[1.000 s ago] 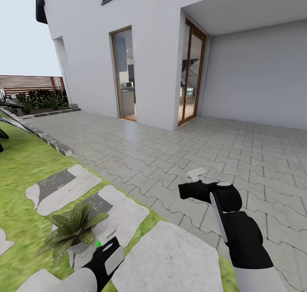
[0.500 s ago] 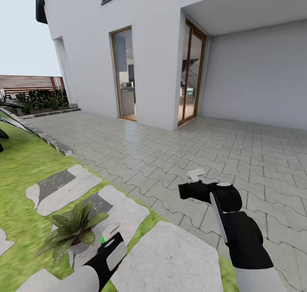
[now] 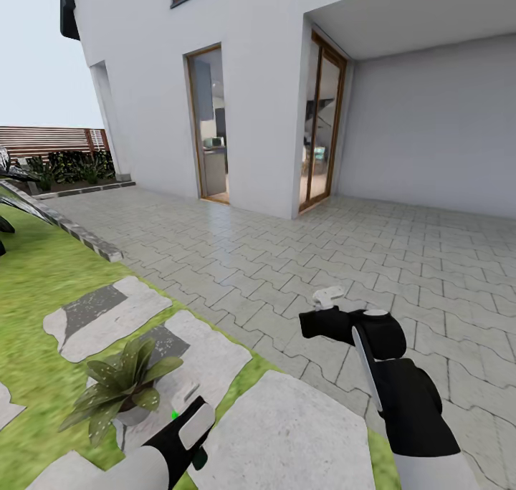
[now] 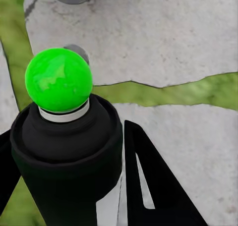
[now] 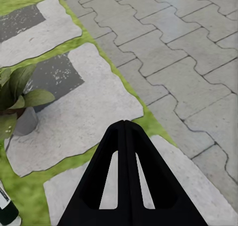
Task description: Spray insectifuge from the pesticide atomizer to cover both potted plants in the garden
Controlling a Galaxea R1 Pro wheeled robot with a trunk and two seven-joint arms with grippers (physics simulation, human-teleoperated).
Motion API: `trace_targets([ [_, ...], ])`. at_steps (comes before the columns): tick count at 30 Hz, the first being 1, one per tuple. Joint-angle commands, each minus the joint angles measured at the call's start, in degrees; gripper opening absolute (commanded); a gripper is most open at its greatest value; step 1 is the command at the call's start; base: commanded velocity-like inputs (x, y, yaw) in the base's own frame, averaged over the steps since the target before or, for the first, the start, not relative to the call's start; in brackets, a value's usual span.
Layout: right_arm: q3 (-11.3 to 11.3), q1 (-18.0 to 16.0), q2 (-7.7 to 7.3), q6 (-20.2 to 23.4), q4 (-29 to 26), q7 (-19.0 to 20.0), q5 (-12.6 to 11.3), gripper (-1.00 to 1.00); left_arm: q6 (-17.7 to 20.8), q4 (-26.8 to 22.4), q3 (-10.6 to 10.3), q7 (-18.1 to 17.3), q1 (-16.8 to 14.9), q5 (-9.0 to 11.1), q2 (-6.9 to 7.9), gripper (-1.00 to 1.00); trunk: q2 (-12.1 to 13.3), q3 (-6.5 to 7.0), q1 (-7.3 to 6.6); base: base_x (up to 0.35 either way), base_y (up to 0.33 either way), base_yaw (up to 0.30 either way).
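One potted plant (image 3: 123,388), a rosette of pointed green leaves in a small grey pot, stands on a stepping stone at the lower left, with a few whitish specks of insectifuge on its leaves. My left gripper (image 3: 188,434) is just right of it, shut on the pesticide atomizer (image 3: 188,404), whose head shows as a bright green dot. In the left wrist view the atomizer (image 4: 67,151) is a dark cylinder topped by a green ball, between black fingers (image 4: 148,186). My right gripper (image 3: 328,294) hovers shut and empty over the paving. The right wrist view catches the plant (image 5: 17,94) and the bottle (image 5: 6,208).
Flat stepping stones (image 3: 287,433) lie in the lawn (image 3: 36,275) of the garden. Grey paving (image 3: 301,253) runs to the white house with glass doors (image 3: 322,125). A stone kerb (image 3: 79,236) edges the grass, and a wooden fence (image 3: 43,140) closes the far left.
My left gripper has shifted a little right and down with the atomizer, which now leans more. The right arm has sunk very slightly. The plant has not moved.
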Motion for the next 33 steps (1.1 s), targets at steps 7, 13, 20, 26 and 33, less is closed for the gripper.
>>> trace_targets([
  [7, -0.01, 0.04, 0.03, 0.18, 0.00, 0.48, 0.58, -1.00, -0.56, -0.41, -0.71, 0.11, -0.04, 0.44, -0.16, -1.00, -0.03, -0.06, -0.01, 0.092, -0.207, 0.000],
  [13, -0.21, -0.03, 0.01, 0.18, 0.62, 0.55, 0.54, -1.00, -0.57, -0.44, -0.68, 0.03, 0.79, 0.36, 0.33, -1.00, -0.03, -0.06, -0.01, 0.284, -0.139, 0.000],
  [20, 0.03, 0.05, 0.30, 0.18, 0.02, 0.52, 0.56, -1.00, -0.60, -0.44, -0.64, 0.04, 0.98, 0.36, 0.45, -1.00, -0.03, -0.06, -0.01, 0.333, -0.017, 0.001],
  [26, 1.41, 0.05, 0.20, 0.18, 0.12, 0.42, 0.57, -1.00, -0.61, -0.45, -0.72, 0.15, 1.01, 0.29, 0.40, -1.00, -0.03, -0.06, -0.01, 0.310, -0.149, 0.194],
  [33, 1.50, 0.05, 0.20, 0.18, 0.12, 0.33, 0.57, -1.00, -0.53, -0.46, -1.72, 0.19, 1.02, 0.35, 0.29, -1.00, -0.03, -0.06, -0.01, 0.239, -0.268, 0.295],
])
